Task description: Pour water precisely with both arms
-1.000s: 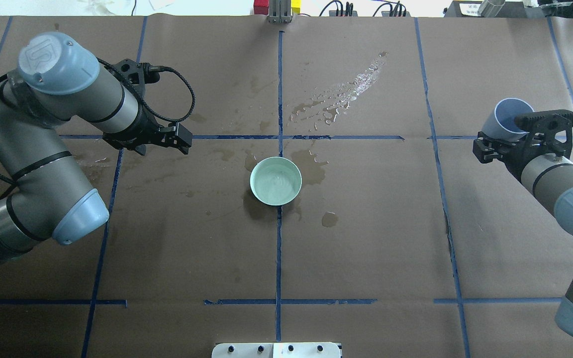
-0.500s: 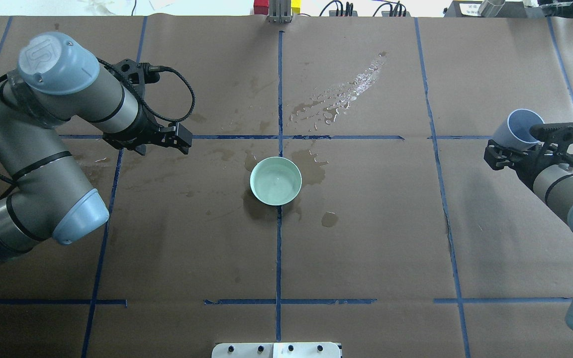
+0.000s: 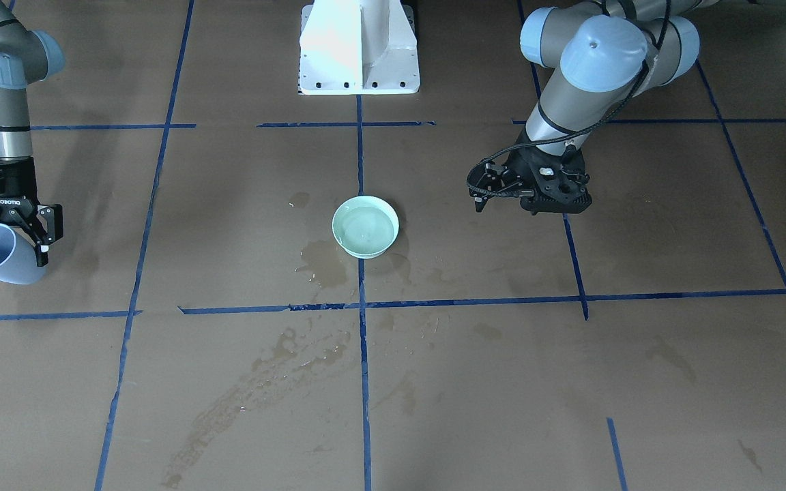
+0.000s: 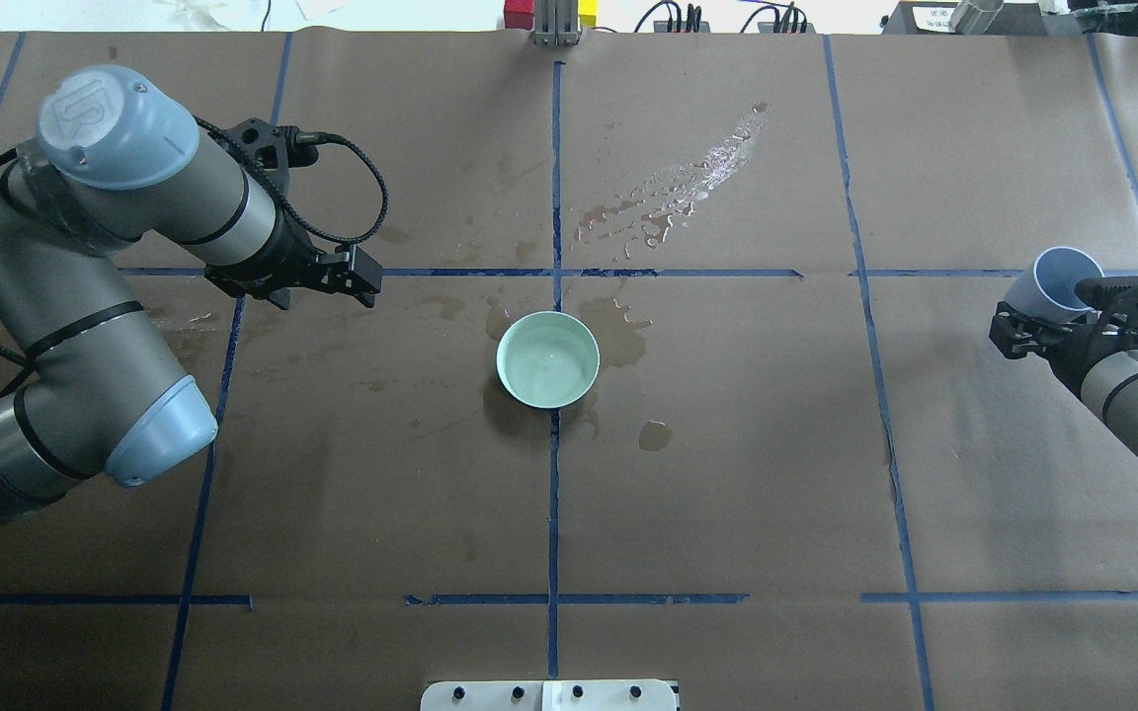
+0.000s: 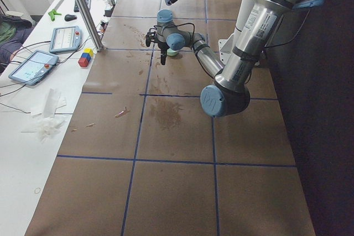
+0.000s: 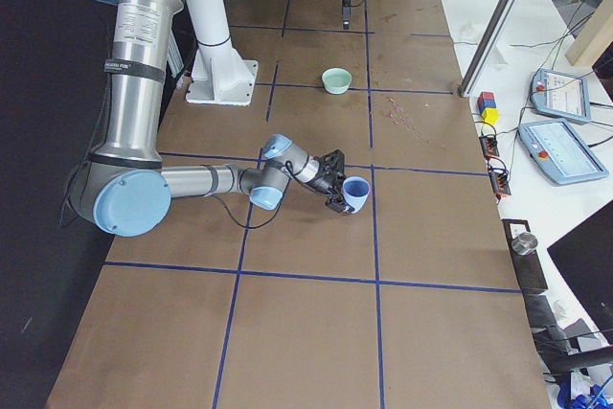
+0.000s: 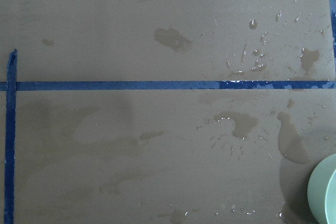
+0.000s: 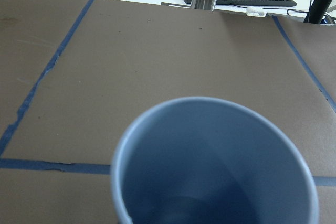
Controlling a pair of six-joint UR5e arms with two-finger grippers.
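A mint-green bowl (image 4: 501,361) sits at the table's centre, and water (image 4: 551,355) shows in it as a faint sheen. The bowl also shows in the front view (image 3: 334,228) and at the lower right edge of the left wrist view (image 7: 326,195). My right gripper (image 4: 1058,314) is shut on a pale blue cup (image 4: 1063,278), tilted, far to the bowl's right. The cup (image 8: 215,166) fills the right wrist view; I cannot tell if water is in it. My left gripper (image 4: 367,278) hangs empty left of the bowl, and its fingers are wide open.
Spilled water (image 4: 692,183) glistens on the brown paper behind the bowl, with damp stains (image 4: 628,331) around it. The white pedestal base (image 3: 359,48) stands at my side of the table. Coloured cubes (image 4: 520,15) and cables lie past the far edge.
My right gripper has carried the blue cup further right and a little nearer to me, away from the bowl. The bowl looks the same. The left arm has not moved.
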